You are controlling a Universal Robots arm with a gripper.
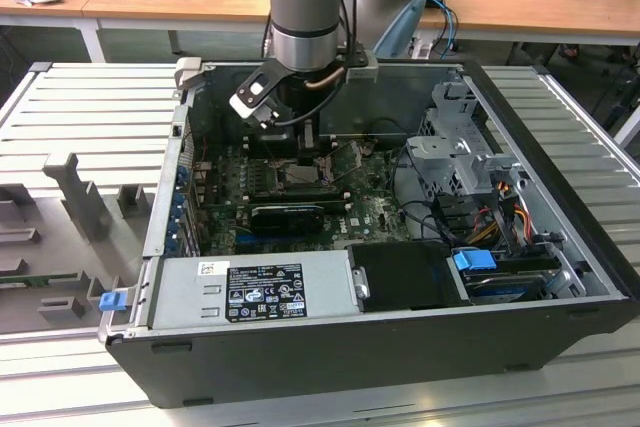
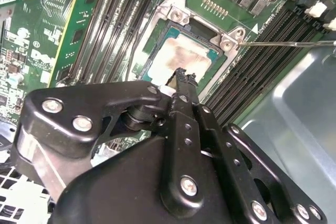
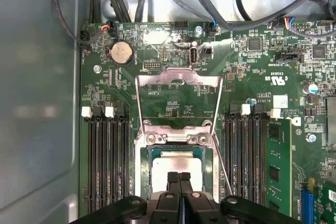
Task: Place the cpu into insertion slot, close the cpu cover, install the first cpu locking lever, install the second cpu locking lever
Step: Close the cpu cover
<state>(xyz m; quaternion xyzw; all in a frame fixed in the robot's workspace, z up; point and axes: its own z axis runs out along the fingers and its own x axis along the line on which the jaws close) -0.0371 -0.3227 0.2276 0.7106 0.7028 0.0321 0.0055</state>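
One exterior view: gripper [image 1: 302,157] low inside the computer case [image 1: 300,347].
Second wrist view: fingers [image 2: 184,98] closed together, empty, tips seemingly pressing the cpu [image 2: 178,56] to seat it.
First wrist view: cpu in insertion slot [image 3: 140,171]; cpu cover [image 3: 178,81] hinged open.

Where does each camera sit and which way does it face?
Exterior view: off-arm, above the case, looking down inside; the arm shows.
First wrist view: on the wrist, facing along the shut jaws at the cpu, cpu cover raised beyond.
Second wrist view: on the wrist, oblique over the gripper.
Shared: both wrist views show the cpu and jaws.
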